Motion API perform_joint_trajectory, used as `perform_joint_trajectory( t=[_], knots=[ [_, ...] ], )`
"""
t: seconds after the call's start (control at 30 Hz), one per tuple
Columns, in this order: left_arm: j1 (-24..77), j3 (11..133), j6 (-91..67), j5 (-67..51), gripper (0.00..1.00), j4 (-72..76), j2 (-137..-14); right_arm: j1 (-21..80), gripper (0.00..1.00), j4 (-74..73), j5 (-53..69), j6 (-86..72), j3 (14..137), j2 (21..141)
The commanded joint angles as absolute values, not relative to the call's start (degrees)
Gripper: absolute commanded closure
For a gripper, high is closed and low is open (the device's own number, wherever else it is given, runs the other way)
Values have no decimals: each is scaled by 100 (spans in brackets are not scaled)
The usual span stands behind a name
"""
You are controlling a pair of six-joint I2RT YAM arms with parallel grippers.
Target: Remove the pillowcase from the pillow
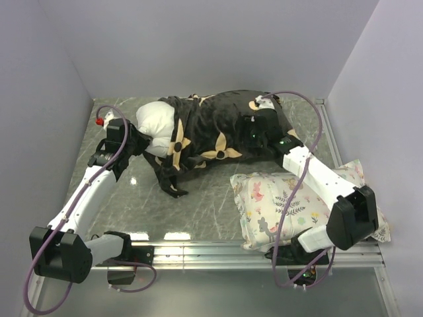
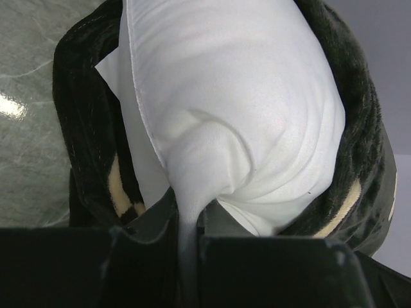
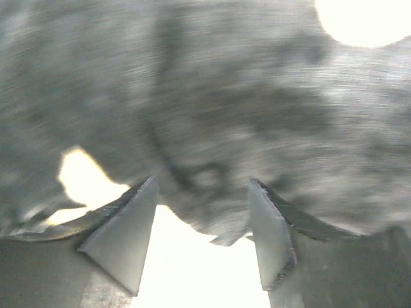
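your left gripper [image 2: 189,250] is clamped on a pinch of the pillow [image 2: 244,115], anchoring it mid-table. right gripper [image 3: 202,185] jaws apart at the pillowcase [image 1: 225,129], which still covers most of the pillow, prob lining up a pull.

Soft, even light falls from overhead in the top view. Shadows beneath the pillowcase [image 1: 218,129] are faint, and two white glare patches sit on the glossy surface [image 1: 198,205] nearward of the pillowcase. The left wrist view is sharp: the pillow [image 2: 244,109] inside the pillowcase keeps its folds without blowing out, while the left fingers [image 2: 64,269] below the pillowcase read near-black. The right wrist view is a grey motion-blurred smear broken by blown-out white patches, and only the right fingers [image 3: 122,244] look crisp.
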State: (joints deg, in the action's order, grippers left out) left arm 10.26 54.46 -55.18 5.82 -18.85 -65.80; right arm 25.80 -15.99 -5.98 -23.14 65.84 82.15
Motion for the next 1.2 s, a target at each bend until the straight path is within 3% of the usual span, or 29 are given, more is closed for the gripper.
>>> perform_joint_trajectory(
  t=[0.0, 0.2, 0.4, 0.47, 0.5, 0.53, 0.73, 0.97, 1.17],
  knots=[
    [976, 5581, -5467, 580, 100, -1539, -6302, 3022, 30, -1213, -738, -2066, 6461, 7884],
    [976, 5572, -5484, 545, 100, -1573, -6311, 3454, 24, -1230, -1220, -2004, 6643, 8383],
    [976, 5800, -5458, 615, 100, -1705, -6346, 3261, 34, -1775, -1784, -2153, 7145, 8903],
    [976, 5915, -5432, 650, 100, -1767, -6363, 3120, 48, -1767, -1671, -2153, 7163, 8886],
    [976, 5950, -5414, 659, 100, -1784, -6355, 3111, 69, -1758, -1635, -2127, 7215, 8851],
    [967, 6011, -5405, 668, 100, -1793, -6372, 3103, 100, -1836, -1739, -2110, 7268, 8851],
    [415, 6328, -5265, 431, 100, -1977, -6355, 2437, 100, -2144, -1873, -2092, 7410, 8640],
    [-1824, 6311, -5379, -719, 100, -1969, -6135, 274, 100, -2110, -724, -2653, 6962, 8332],
    [-2048, 5890, -5511, -1388, 100, -1600, -6153, 509, 100, -1837, -510, -2830, 6733, 8147]
  ],
)
